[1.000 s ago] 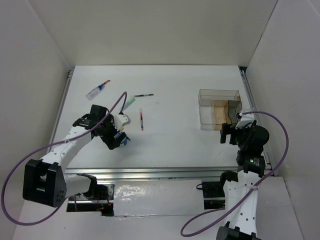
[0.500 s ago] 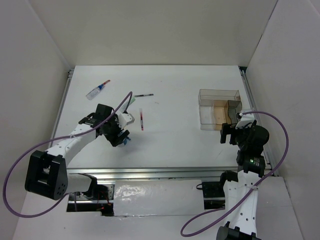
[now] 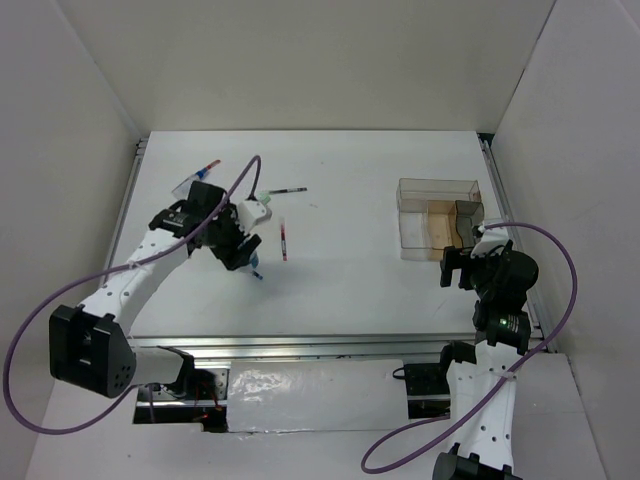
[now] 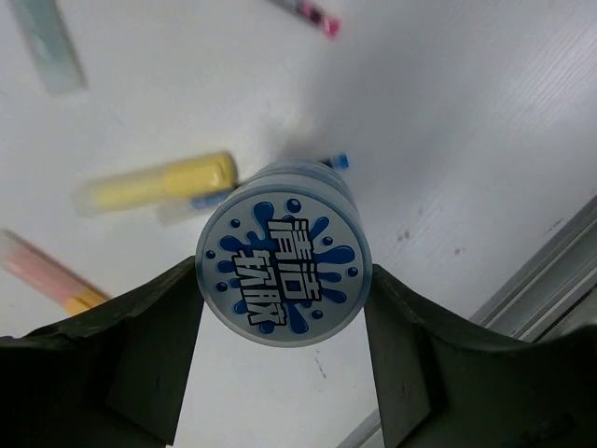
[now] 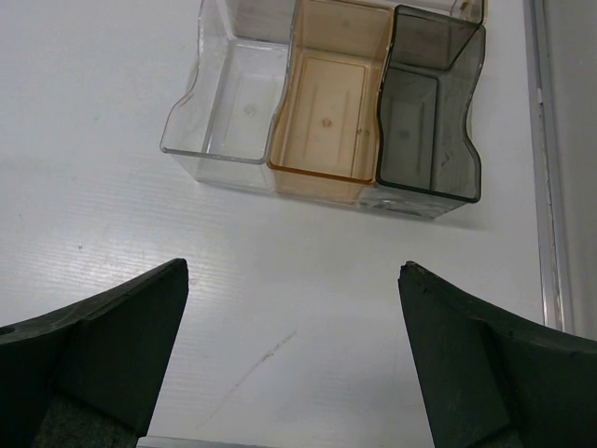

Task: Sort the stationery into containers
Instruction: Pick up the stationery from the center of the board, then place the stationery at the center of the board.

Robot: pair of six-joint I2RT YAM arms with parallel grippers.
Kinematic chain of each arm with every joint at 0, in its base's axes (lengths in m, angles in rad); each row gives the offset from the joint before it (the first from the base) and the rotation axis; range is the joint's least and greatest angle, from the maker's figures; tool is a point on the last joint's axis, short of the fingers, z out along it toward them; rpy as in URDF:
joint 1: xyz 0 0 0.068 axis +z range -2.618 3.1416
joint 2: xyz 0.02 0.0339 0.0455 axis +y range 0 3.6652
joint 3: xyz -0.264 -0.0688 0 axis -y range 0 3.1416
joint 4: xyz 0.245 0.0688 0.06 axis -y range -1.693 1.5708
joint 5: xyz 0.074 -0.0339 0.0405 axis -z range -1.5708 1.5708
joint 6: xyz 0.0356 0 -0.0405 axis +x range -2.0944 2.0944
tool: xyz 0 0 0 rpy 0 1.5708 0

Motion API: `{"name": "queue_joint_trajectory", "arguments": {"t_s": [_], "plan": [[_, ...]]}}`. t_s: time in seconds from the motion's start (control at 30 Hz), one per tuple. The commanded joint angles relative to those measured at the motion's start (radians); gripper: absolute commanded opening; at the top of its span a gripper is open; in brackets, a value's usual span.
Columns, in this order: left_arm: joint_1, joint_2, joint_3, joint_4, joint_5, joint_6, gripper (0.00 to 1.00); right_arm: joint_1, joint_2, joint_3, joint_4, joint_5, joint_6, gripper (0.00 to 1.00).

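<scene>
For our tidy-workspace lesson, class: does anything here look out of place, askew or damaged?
Nothing damaged or spilled. The red pen and black pen lie at different angles on the left of the table, far from the empty box.

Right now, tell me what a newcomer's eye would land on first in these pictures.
The round blue-and-white tub of cleaning gel with a splash-print face fills the left wrist view, clamped in the left gripper, with a stubby yellow marker lying on the white table behind it. On the table's right side stands the clear plastic three-compartment box, its clear, tan and smoky sections showing empty, with the open right gripper on its near side.
</scene>
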Motion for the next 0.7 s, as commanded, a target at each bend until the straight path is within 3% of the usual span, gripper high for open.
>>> {"name": "queue_joint_trajectory", "arguments": {"t_s": [0.0,0.1,0.3,0.67], "plan": [[-0.049,0.002,0.230,-0.026,0.108,-0.068,0.40,-0.002,-0.007,0.043,-0.001,-0.037,-0.004,1.00],[-0.134,0.103,0.365,-0.052,0.133,-0.110,0.38,-0.002,-0.021,0.043,0.005,-0.032,0.007,1.00],[-0.324,0.317,0.489,0.008,0.081,-0.202,0.35,-0.006,-0.036,0.052,0.000,-0.023,0.027,1.00],[-0.466,0.724,0.761,0.017,-0.037,-0.335,0.31,-0.010,-0.013,0.081,-0.026,-0.043,0.024,1.00]]}}
